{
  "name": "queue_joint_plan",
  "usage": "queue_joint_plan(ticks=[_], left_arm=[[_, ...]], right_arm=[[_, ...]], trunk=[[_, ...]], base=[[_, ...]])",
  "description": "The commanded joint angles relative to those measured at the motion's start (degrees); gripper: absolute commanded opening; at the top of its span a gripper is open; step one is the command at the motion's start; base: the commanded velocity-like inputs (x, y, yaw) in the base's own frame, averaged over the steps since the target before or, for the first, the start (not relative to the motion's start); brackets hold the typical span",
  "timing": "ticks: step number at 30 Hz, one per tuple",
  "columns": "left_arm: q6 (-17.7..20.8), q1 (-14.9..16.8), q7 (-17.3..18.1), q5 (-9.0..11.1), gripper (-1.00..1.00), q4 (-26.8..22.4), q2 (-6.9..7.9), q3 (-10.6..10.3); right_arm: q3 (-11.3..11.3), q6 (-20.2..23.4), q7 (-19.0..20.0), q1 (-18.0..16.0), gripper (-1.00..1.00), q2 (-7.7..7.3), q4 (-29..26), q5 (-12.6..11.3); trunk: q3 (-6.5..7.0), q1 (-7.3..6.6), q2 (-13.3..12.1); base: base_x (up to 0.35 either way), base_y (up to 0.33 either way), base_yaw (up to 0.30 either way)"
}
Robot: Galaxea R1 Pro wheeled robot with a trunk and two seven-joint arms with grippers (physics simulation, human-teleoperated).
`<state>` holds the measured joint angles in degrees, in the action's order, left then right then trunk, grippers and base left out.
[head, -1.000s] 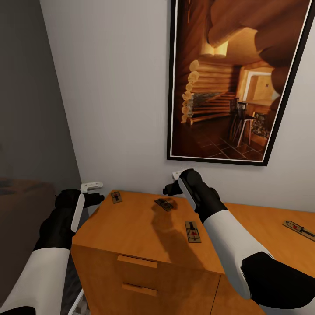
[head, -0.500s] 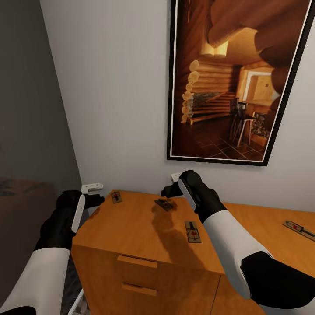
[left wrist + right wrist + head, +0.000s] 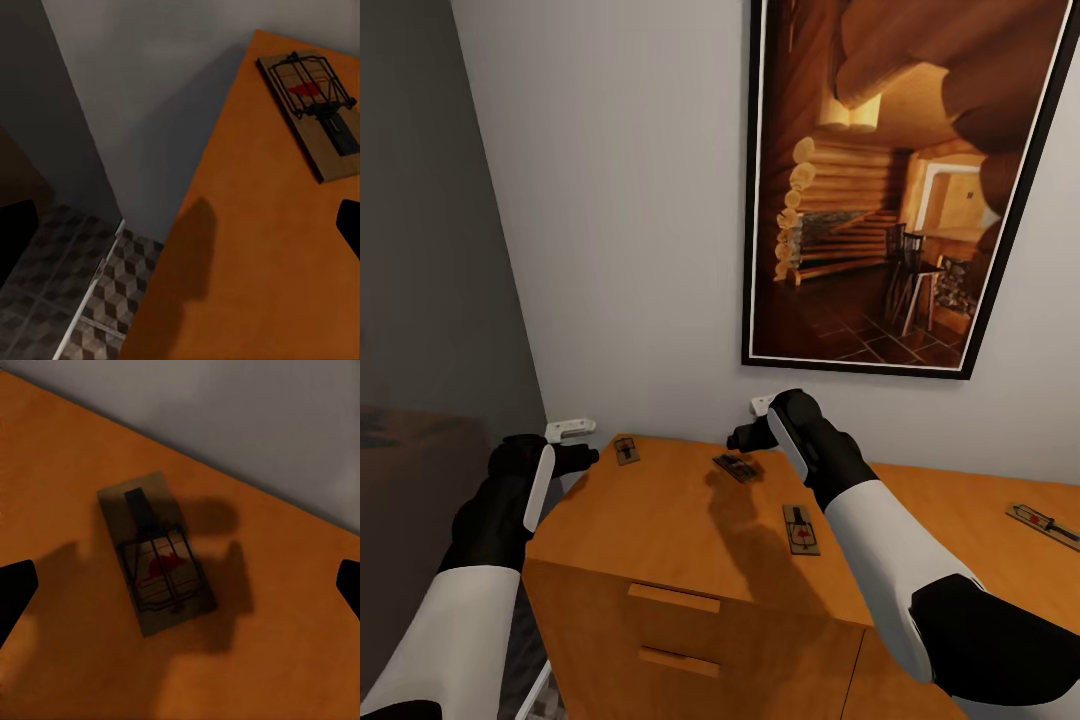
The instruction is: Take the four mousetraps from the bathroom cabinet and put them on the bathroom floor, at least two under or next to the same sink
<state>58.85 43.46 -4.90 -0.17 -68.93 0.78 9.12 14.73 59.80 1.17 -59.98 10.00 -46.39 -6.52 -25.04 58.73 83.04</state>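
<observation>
while the right tool [image 3: 752, 428] hangs above the cabinet [image 3: 660, 520] with its fingers spread wide, one dark tip at each edge of the right wrist view, a mousetrap [image 3: 156, 553] lies flat on the wood directly beneath and between them. that trap's long axis runs at a slant to the back wall, wire cage end nearer the camera, plain dark end towards the wall. it looks light, thin and stiff, so it would likely skid if nudged; the long wooden edges seem the safest hold, clear of the wire parts. three more traps rest on the same top: one [image 3: 626, 450] by the back left corner, one [image 3: 801, 529] nearer the front, one [image 3: 1042, 522] far to the right. the left tool [image 3: 573, 440] hangs just off the cabinet's left end; whether it is spread or closed cannot be told. its camera sees the corner trap and, below, the cube-patterned bathroom floor [image 3: 90, 300]. a framed picture [image 3: 890, 185] hangs on the wall.
</observation>
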Motion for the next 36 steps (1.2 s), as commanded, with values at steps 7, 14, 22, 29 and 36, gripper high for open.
queue_joint_plan(ticks=[7,14,22,29,36], left_arm=[[0.24,0.03,-0.12,0.00,1.00,0.05,-0.02,-0.11],[0.22,0.02,-0.16,-0.01,1.00,0.03,-0.06,-0.20],[0.32,0.00,-0.19,0.03,1.00,0.07,-0.05,-0.24],[0.34,0.03,-0.20,0.13,1.00,0.10,0.00,-0.24],[0.28,0.04,-0.15,0.21,1.00,0.11,-0.05,-0.25]], right_arm=[[0.03,0.20,-0.04,-0.05,1.00,0.00,-0.21,-0.18],[0.03,0.20,-0.03,-0.02,1.00,0.00,-0.52,-0.06],[0.03,0.20,-0.12,-0.05,1.00,0.00,-0.62,0.33],[0.03,0.20,-0.18,-0.04,1.00,0.00,-0.68,0.55],[0.10,0.20,-0.34,-0.02,1.00,0.00,-0.71,0.61]], trunk=[[-0.07,0.00,0.04],[-0.07,0.00,0.04],[-0.07,0.00,0.04],[-0.07,0.00,0.04],[-0.07,0.00,0.04]], base=[[0.000,0.000,0.000],[0.000,0.000,0.000],[0.033,0.000,0.000],[0.161,0.000,0.000],[0.077,0.000,0.000]])
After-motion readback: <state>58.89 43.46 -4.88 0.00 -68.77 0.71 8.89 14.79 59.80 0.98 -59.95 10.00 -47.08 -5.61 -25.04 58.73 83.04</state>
